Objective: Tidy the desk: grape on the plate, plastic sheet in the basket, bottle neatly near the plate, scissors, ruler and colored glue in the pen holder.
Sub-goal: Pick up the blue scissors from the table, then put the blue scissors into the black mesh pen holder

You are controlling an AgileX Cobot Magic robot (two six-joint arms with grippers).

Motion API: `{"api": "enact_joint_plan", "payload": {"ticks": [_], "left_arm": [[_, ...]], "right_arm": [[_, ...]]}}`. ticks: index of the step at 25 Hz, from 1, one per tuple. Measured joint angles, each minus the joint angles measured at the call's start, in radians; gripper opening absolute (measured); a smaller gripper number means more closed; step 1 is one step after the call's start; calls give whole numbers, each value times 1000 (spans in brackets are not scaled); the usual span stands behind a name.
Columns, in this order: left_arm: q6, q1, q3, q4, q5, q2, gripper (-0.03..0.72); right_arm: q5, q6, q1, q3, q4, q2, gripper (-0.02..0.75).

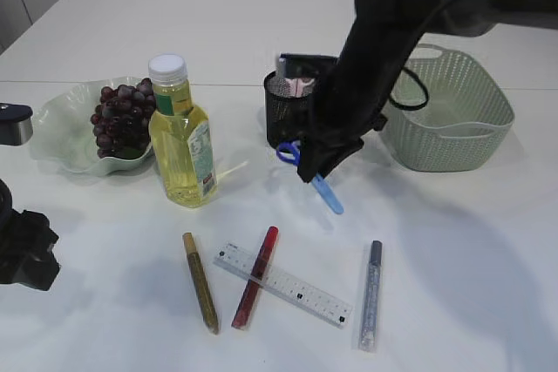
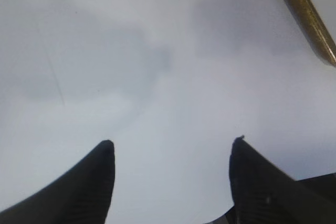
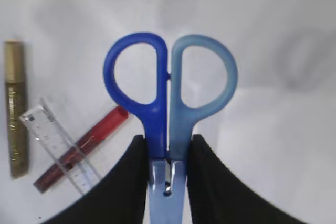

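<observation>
My right gripper [image 1: 312, 168] [image 3: 167, 148] is shut on blue scissors [image 1: 330, 197] [image 3: 169, 80], held above the table just in front of the black mesh pen holder [image 1: 282, 111]. A clear ruler [image 1: 283, 284] [image 3: 59, 141] lies across a red glue tube [image 1: 255, 278] [image 3: 86, 144], with a gold glue tube [image 1: 200, 283] [image 3: 16, 109] to the left and a silver one [image 1: 371, 295] to the right. Grapes [image 1: 122, 119] sit on the pale green plate [image 1: 61, 132], and the yellow bottle [image 1: 183, 141] stands beside it. My left gripper [image 1: 26, 254] [image 2: 173, 148] is open and empty over bare table; the gold tube [image 2: 307, 17] is at its far right.
A green basket [image 1: 453, 115] stands at the back right behind the right arm; I cannot make out the plastic sheet. Something pink and white sticks out of the pen holder.
</observation>
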Motion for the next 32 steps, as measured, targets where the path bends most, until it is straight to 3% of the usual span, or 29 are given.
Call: {"api": "enact_joint_plan", "payload": {"ticks": [5,11,23,32], "left_arm": [[0,0,0,0,-2,0,498],[2,0,0,0,-2,0,498],[2,0,0,0,0,0,498],[2,0,0,0,2,0,498]], "right_arm": [[2,-164,-118,0,248,-64,194],[4,-430,-240,0,705,-75,194],[-192,-912,-258,2,986,-75,193],[-228,-1184,-254,2,1236,21,192]]}}
